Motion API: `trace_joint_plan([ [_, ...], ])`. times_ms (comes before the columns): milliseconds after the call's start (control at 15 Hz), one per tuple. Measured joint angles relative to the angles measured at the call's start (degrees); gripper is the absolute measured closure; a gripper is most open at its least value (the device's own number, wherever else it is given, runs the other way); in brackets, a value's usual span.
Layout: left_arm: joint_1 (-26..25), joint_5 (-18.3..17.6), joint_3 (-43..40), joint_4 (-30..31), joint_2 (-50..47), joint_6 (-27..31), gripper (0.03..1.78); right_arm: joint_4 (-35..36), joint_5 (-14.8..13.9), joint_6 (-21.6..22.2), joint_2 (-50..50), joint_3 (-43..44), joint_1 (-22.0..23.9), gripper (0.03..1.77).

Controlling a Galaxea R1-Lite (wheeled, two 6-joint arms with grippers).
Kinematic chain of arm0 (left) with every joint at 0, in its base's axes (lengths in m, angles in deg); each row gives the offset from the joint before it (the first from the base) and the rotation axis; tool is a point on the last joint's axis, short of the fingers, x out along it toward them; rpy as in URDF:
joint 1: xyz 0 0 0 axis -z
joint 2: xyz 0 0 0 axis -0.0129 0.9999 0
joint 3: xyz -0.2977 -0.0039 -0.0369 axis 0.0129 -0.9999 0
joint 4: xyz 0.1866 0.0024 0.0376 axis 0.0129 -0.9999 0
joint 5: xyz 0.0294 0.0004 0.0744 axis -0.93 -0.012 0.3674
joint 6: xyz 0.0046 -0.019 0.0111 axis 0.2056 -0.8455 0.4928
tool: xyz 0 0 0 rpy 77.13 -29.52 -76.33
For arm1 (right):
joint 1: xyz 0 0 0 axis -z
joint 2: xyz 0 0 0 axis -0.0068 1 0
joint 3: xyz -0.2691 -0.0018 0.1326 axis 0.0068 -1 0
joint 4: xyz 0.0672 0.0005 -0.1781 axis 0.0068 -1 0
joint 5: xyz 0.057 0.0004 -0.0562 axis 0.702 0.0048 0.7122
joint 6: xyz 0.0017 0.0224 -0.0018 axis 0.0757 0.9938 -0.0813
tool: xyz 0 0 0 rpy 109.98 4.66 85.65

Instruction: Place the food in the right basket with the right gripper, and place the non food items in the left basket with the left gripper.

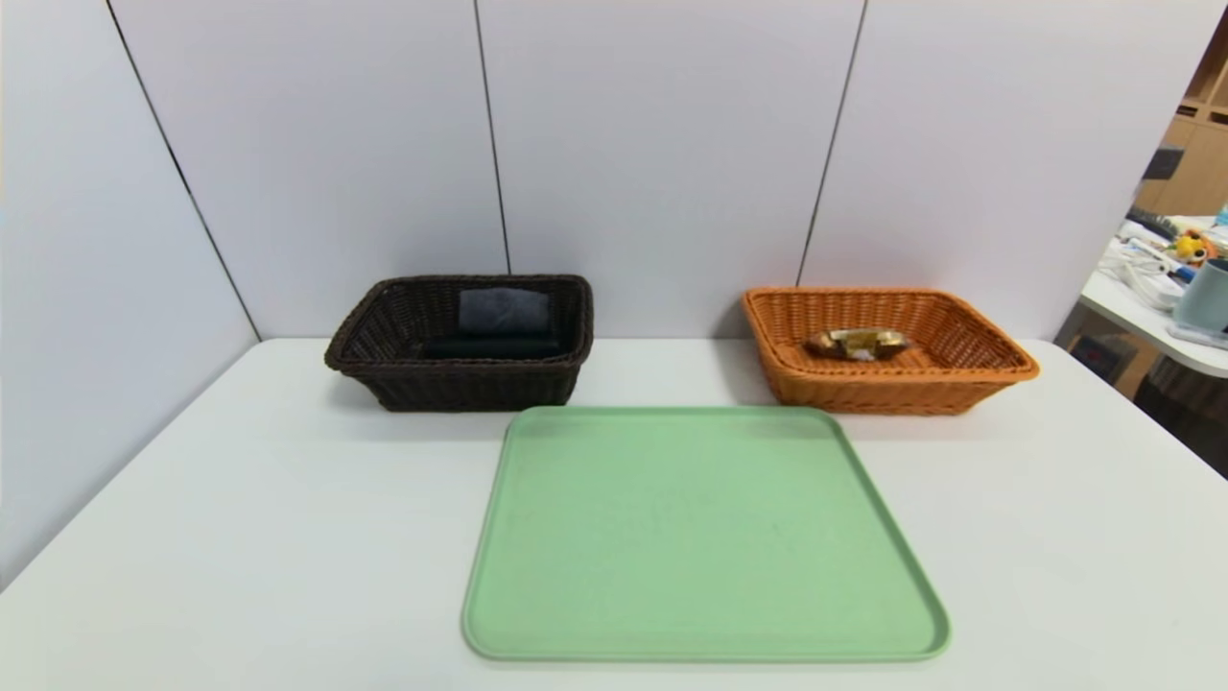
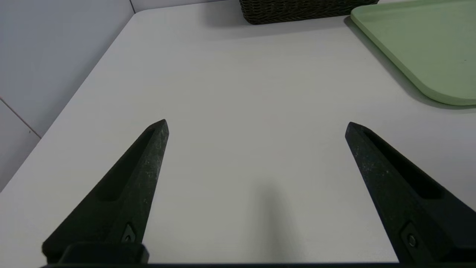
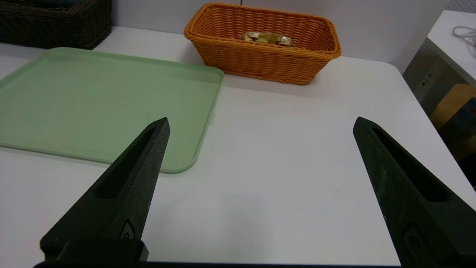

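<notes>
Spread fingers (image 3: 137,178) on both arms; snack bar (image 1: 857,344) lies lengthwise left-to-right in orange basket (image 1: 892,393).

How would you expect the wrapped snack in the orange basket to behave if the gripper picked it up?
The wrapped snack would probably feel light, being small beside the orange basket. Its shiny wrap may prove slippery between fingertips. The crinkled wrapper will likely crumple at the surface under a squeeze.
</notes>
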Motion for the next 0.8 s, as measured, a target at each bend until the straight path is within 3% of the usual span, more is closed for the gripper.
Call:
trace_joint_plan([
  [200,0.0,0.0,0.0,0.0,0.0,0.0,0.12,0.1,-8.4,0.2,-2.1,-2.6,-4.2,0.1],
  [600,0.0,0.0,0.0,0.0,0.0,0.0,0.12,0.5,-8.4,-2.3,-12.0,-13.1,-4.2,0.1],
  [800,0.0,0.0,0.0,0.0,0.0,0.0,0.12,8.4,-9.3,-3.0,-14.7,-19.1,-4.1,0.1],
])
